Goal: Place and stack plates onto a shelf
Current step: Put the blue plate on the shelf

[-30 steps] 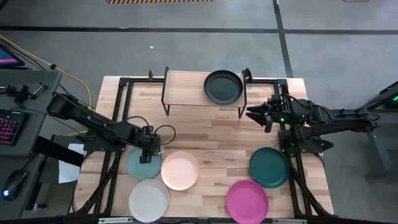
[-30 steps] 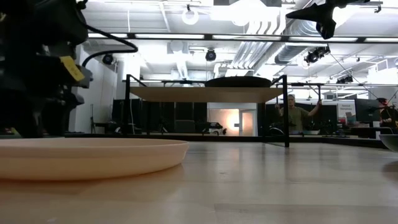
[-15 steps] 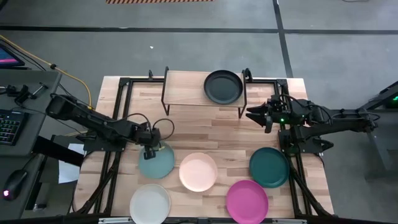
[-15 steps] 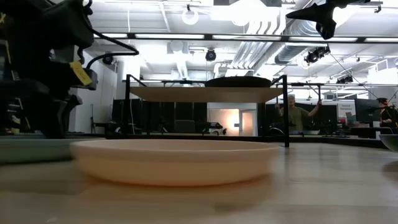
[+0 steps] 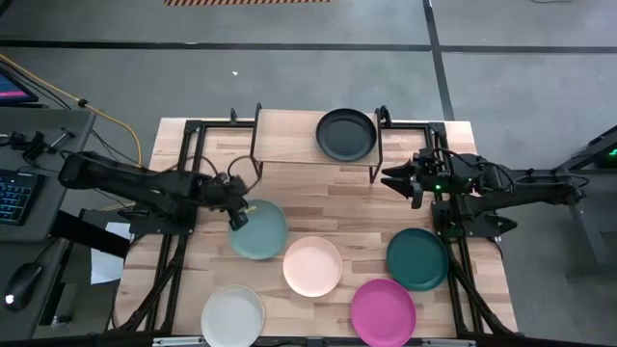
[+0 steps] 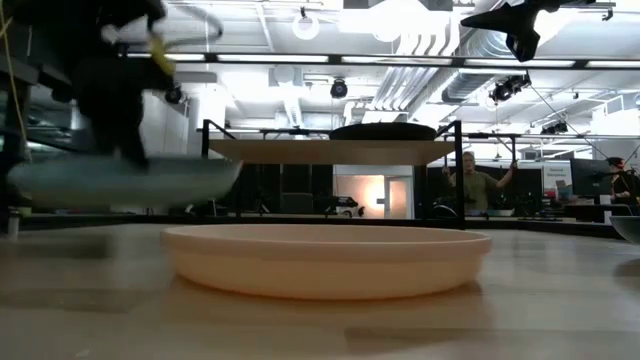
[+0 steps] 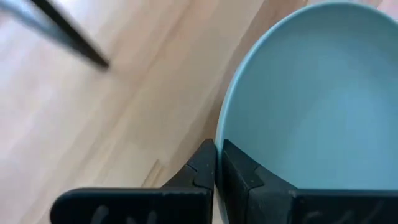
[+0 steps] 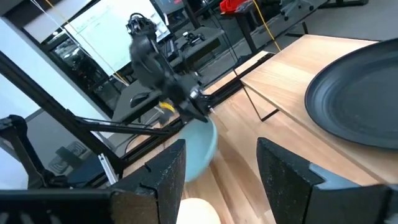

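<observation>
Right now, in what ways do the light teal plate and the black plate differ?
The light teal plate is held clear of the table, its rim clamped in the left pincer; the black plate lies on the shelf, with no pincer touching it. Their colours differ. Both are round, shallow and look the same size.

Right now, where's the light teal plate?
High view: the light teal plate is left of centre, pinched at its rim by the left gripper, lifted off the table, between the shelf and the peach-pink plate.
</observation>
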Tool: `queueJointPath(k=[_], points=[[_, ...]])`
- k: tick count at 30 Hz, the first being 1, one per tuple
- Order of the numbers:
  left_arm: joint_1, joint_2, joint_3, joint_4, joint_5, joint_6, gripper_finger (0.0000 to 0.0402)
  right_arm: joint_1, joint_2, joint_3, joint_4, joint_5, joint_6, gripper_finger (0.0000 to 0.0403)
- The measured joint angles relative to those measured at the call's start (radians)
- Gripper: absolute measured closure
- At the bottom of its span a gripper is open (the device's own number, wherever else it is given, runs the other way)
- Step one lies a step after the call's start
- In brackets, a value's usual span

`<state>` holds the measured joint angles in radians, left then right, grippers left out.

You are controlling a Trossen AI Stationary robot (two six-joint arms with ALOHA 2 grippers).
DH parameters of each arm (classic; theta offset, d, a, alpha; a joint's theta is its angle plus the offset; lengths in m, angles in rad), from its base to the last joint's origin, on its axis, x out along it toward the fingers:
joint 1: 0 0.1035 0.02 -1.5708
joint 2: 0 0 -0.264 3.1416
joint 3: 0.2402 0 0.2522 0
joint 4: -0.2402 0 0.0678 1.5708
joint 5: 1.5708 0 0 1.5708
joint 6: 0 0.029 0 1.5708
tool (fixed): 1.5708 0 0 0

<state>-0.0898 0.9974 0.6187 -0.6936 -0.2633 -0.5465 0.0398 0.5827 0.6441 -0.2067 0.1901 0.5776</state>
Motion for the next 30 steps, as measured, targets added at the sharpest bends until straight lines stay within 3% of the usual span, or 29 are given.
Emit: queueJointPath(k=[6,15,21,26,30], points=[[0.036,0.012,0.194,-0.074,-0.040,0.016,0.0401,0.000,0.000,0.000,0.001,0.000,-0.002,0.0224],[0.169,0.011,0.355,-0.075,-0.065,-0.035,0.0401,0.000,0.000,0.000,0.002,0.000,0.001,0.0224],[0.364,0.068,0.483,-0.066,-0.085,0.047,0.0401,0.000,0.000,0.000,0.013,0.027,0.025,0.0224],[0.548,0.201,0.615,-0.058,-0.080,0.204,0.0401,0.000,0.000,0.000,0.014,0.064,0.025,0.0224],[0.665,0.343,0.705,-0.056,0.013,0.315,0.0402,0.000,0.000,0.000,0.017,0.069,0.028,0.0224]])
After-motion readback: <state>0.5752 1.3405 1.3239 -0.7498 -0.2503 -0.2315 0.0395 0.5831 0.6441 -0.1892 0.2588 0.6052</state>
